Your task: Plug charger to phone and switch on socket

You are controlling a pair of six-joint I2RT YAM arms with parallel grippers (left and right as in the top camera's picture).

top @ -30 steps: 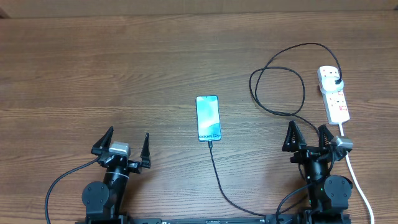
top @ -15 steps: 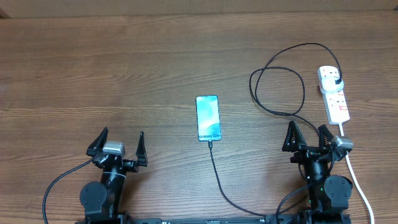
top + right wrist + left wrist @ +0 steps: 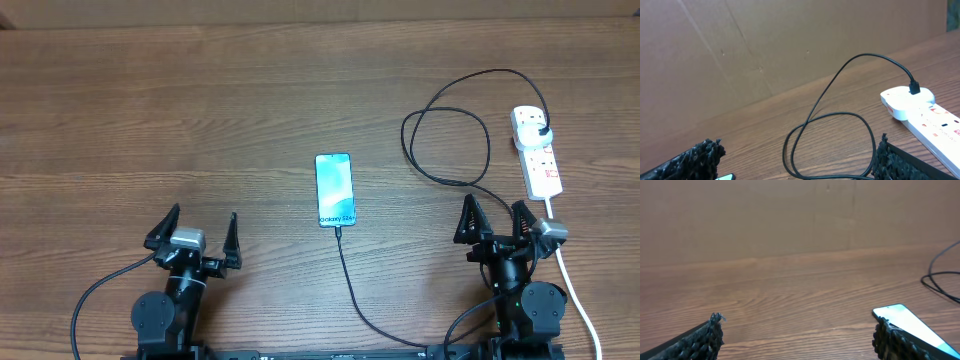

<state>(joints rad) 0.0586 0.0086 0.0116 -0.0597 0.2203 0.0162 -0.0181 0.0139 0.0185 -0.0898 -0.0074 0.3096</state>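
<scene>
Both tools stand wide open and hold nothing. Your left tool (image 3: 207, 212) sits at the near left of the surface (image 3: 200, 100). Your right tool (image 3: 492, 203) sits at the near right, just beside the thick white cord (image 3: 575, 290). The phone (image 3: 335, 188) lies face up in the middle with its screen lit, well apart from either tool. The charger (image 3: 350, 285) runs from the phone's near short edge toward you and slips out of sight by the right arm's base. It then loops across the far right to its plug head (image 3: 541, 130), which sits in the end outlet of the socket (image 3: 543, 165). The connector tip (image 3: 339, 229) touches the phone's near edge, but from above you cannot tell whether it is fully seated.

Settle that first. If it looks loose, take the cable just behind the tip with your right tool. Brace the phone's far edge with your left tool so it cannot slide, then push straight along the phone's long axis without twisting.

For the switch, the red marks on the socket are too small to tell which one serves the occupied outlet, or how it stands. Use the right wrist view to pick it out. Come down from above so you clear the cable loops lying between your right tool and the socket. Close the tool and press with one fingertip, straight down. The socket probably shifts easily, and a sideways shove could drag the plug head and the cable with it
</scene>
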